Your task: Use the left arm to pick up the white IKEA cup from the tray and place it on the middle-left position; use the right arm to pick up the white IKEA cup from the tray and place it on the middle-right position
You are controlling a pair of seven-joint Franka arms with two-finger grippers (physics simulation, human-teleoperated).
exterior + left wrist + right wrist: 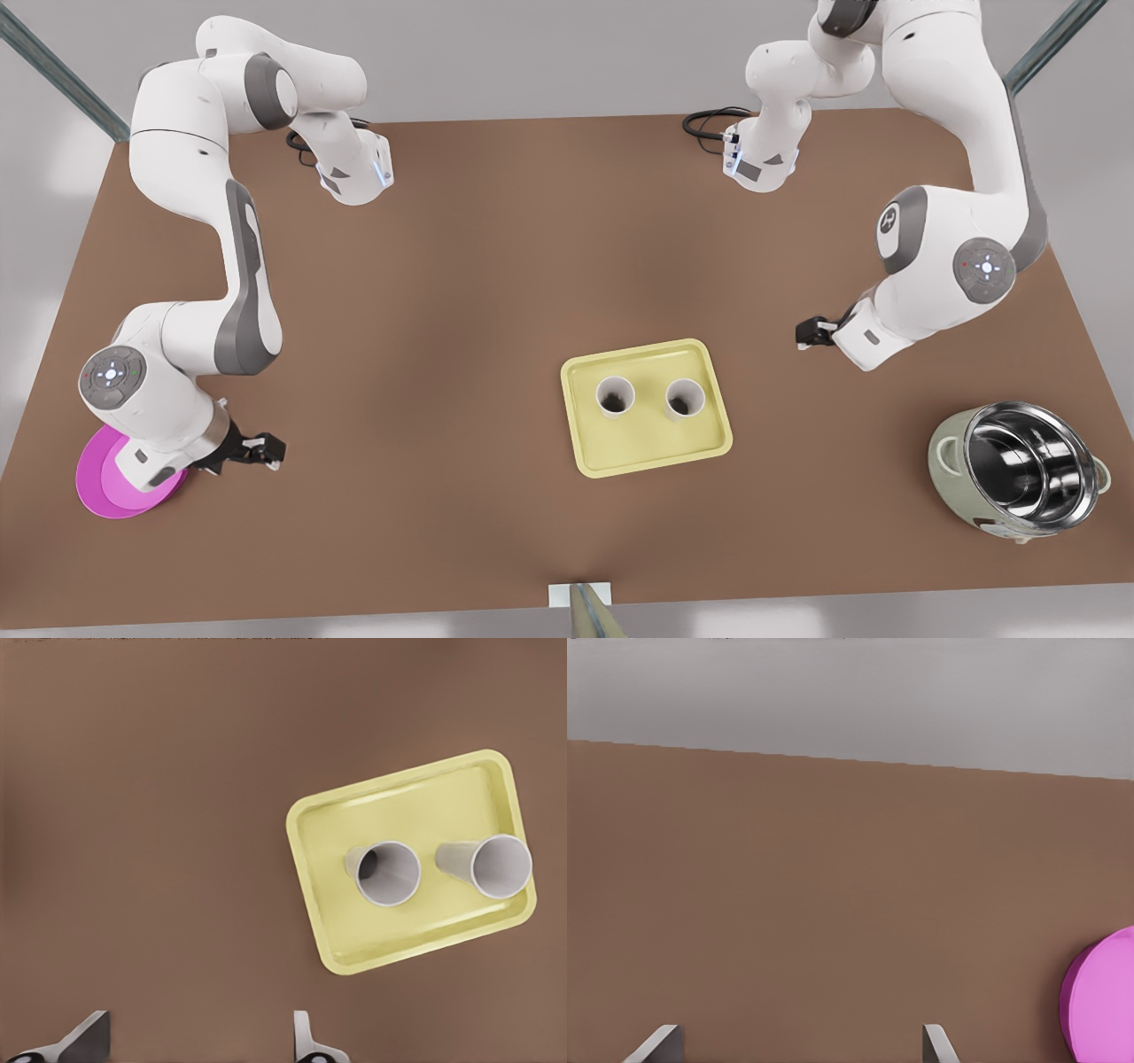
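Note:
Two white cups (pixel 615 395) (pixel 684 398) stand upright side by side on the pale yellow tray (pixel 647 447), right of the table's middle in the front view. In the left wrist view the same cups (pixel 387 873) (pixel 498 865) sit on the tray (pixel 399 806). My left gripper (pixel 808 332) (pixel 195 1050) hangs open at the front view's right, a short way from the tray and holding nothing. My right gripper (pixel 266 449) (pixel 799 1050) is open and holds nothing at the front view's left, far from the tray, over bare brown tabletop (pixel 833 904).
A round pink plate (pixel 106 483) (pixel 1103 1001) lies under the right arm's wrist. A steel pot in a pale green cooker (pixel 1019 470) stands at the front view's right. Brown tabletop (pixel 443 310) stretches between the tray and the right arm.

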